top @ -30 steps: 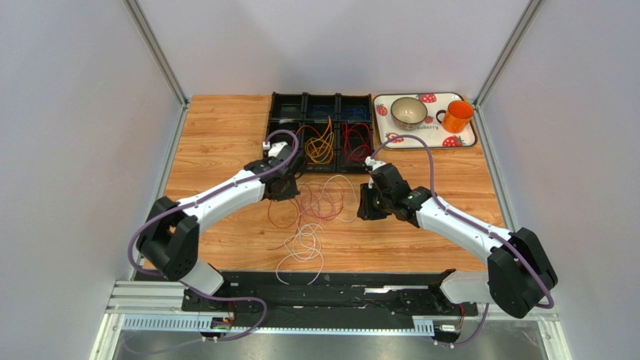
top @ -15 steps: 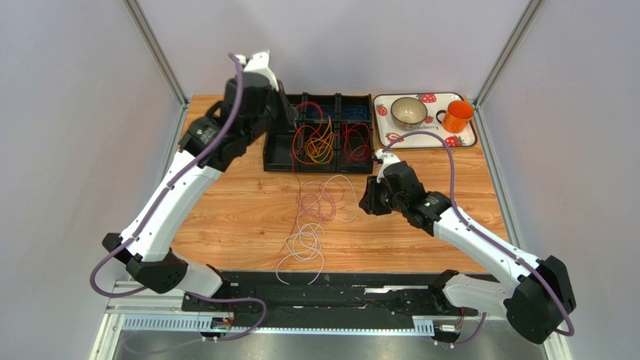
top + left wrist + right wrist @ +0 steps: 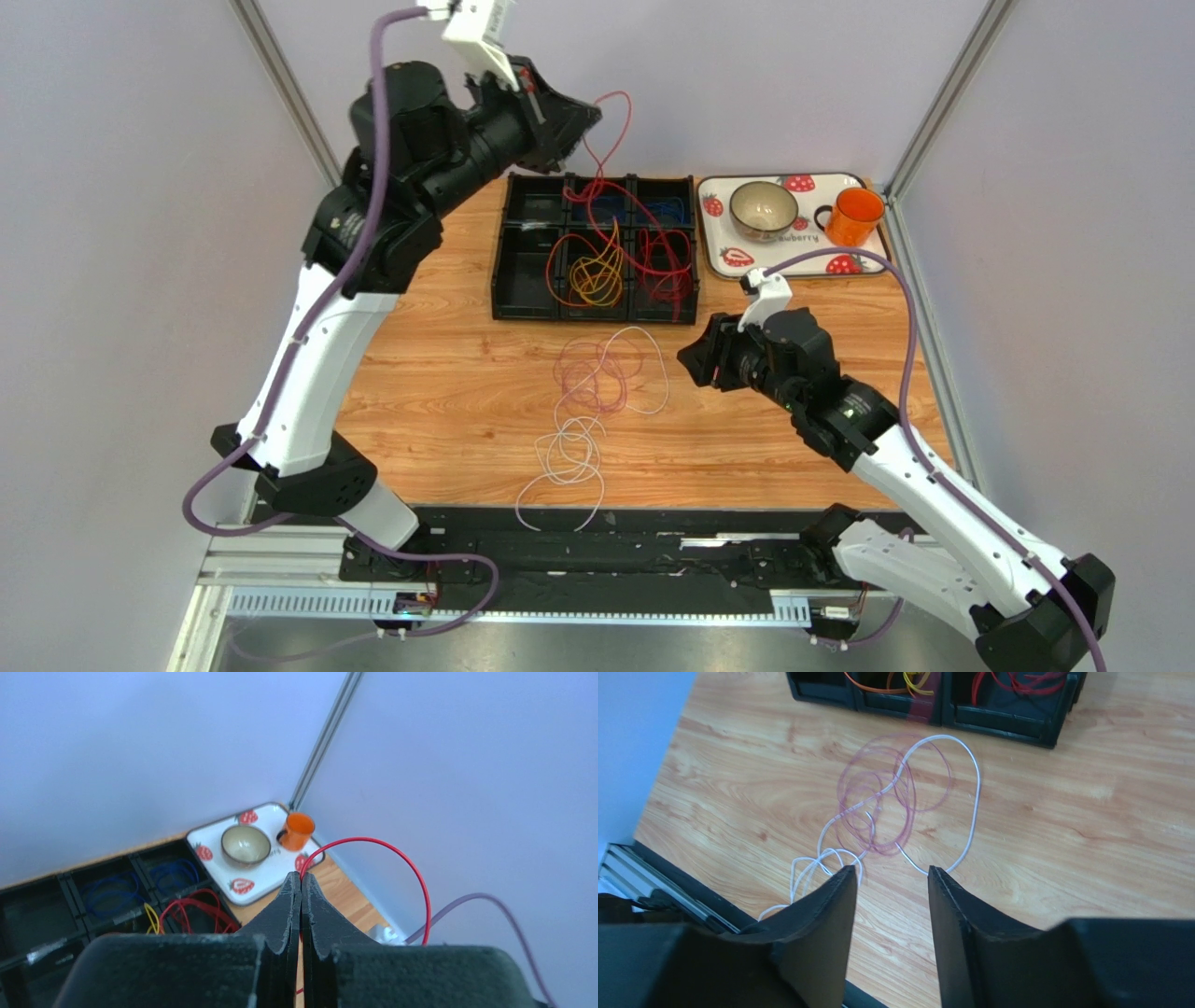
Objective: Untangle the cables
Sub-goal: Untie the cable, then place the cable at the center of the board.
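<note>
Pinching a thin red cable (image 3: pixel 365 838) between fingers pressed tight together, the left gripper (image 3: pixel 301 878) hangs high above the black plastic compartment tray (image 3: pixel 494 273), and the cable drapes down into it. The right gripper (image 3: pixel 892 875) hovers with its fingers spread over the wooden table (image 3: pixel 421 350), near loose pink and white cable loops (image 3: pixel 878 798) lying in front of the tray.
</note>
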Available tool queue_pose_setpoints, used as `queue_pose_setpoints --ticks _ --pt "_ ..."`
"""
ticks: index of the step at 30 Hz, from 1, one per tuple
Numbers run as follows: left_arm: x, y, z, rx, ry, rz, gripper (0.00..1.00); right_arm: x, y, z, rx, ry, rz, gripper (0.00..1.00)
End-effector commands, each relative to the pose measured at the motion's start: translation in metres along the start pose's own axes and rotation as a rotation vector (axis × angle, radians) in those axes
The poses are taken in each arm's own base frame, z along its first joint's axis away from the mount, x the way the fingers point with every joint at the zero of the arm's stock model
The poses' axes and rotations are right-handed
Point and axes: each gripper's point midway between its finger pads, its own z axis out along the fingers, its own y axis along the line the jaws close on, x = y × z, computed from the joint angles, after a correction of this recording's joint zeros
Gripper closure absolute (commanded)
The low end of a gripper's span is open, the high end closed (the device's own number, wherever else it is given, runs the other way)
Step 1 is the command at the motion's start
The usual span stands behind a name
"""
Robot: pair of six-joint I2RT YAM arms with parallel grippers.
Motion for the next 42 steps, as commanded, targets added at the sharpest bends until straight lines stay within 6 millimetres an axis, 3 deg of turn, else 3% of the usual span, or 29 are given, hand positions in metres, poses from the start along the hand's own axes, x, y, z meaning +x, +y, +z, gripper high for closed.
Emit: queue_pose_setpoints --ticks 1,4,5,7,8,10,11,13,14,16,17,20,27,28,29,31,36,37,39,40,42 --pt "0.025 0.002 0.01 0.032 0.042 -0.002 1.0 -0.023 0.014 -0.002 -0.071 -0.109 -0.011 0.5" --pt "0.05 0.01 0.011 0.014 0.084 -0.041 1.0 -0.032 0.016 -0.003 -0.064 -0.131 0.003 0.49" --pt "0.072 0.015 0.011 0.011 0.127 -0.057 1.0 -0.035 0.013 -0.005 -0.045 -0.146 0.014 0.5" --pt "0.092 0.012 0.014 0.053 0.151 -0.117 1.0 -0.048 -0.006 -0.015 0.064 -0.227 0.048 0.49" --pt "0.129 0.021 0.016 0.043 0.22 -0.15 1.0 -0.048 -0.017 -0.018 0.117 -0.237 0.058 0.49" --pt "0.154 0.013 0.022 0.112 0.25 -0.239 1.0 -0.055 -0.037 -0.03 0.218 -0.302 0.074 0.48" --pt "0.197 0.02 0.028 0.108 0.332 -0.28 1.0 -0.055 -0.047 -0.034 0.268 -0.313 0.076 0.47" --pt "0.223 0.01 0.035 0.157 0.382 -0.326 1.0 -0.056 -0.056 -0.041 0.311 -0.335 0.08 0.46" --pt "0.249 0.0 0.041 0.174 0.44 -0.327 1.0 -0.059 -0.063 -0.051 0.351 -0.361 0.084 0.45" --pt "0.27 -0.013 0.045 0.185 0.49 -0.3 1.0 -0.063 -0.069 -0.061 0.385 -0.387 0.088 0.43" --pt "0.283 -0.031 0.048 0.213 0.523 -0.29 1.0 -0.063 -0.074 -0.068 0.408 -0.396 0.091 0.43" --pt "0.304 -0.058 0.051 0.251 0.58 -0.273 1.0 -0.069 -0.09 -0.09 0.51 -0.44 0.101 0.41" --pt "0.33 -0.116 0.059 0.398 0.664 -0.305 1.0 -0.076 -0.119 -0.134 0.674 -0.569 0.185 0.39" --pt "0.321 -0.128 0.063 0.427 0.656 -0.306 1.0 -0.076 -0.121 -0.136 0.683 -0.575 0.195 0.39" --pt "0.341 -0.126 0.066 0.413 0.707 -0.312 1.0 -0.075 -0.122 -0.136 0.69 -0.583 0.207 0.39" --pt "0.347 -0.123 0.072 0.381 0.713 -0.318 1.0 -0.073 -0.123 -0.133 0.701 -0.571 0.206 0.39" --pt "0.39 -0.057 0.083 0.099 0.756 -0.287 1.0 -0.065 -0.121 -0.122 0.696 -0.508 0.197 0.39" --pt "0.411 -0.036 0.085 0.05 0.795 -0.305 1.0 -0.062 -0.12 -0.119 0.688 -0.496 0.195 0.39" --pt "0.433 -0.023 0.083 0.036 0.854 -0.36 1.0 -0.059 -0.121 -0.116 0.687 -0.487 0.195 0.39" --pt "0.455 -0.007 0.083 0.004 0.897 -0.378 1.0 -0.057 -0.12 -0.114 0.674 -0.479 0.195 0.39" --pt "0.473 0.001 0.083 -0.018 0.93 -0.384 1.0 -0.055 -0.118 -0.109 0.662 -0.466 0.193 0.4"
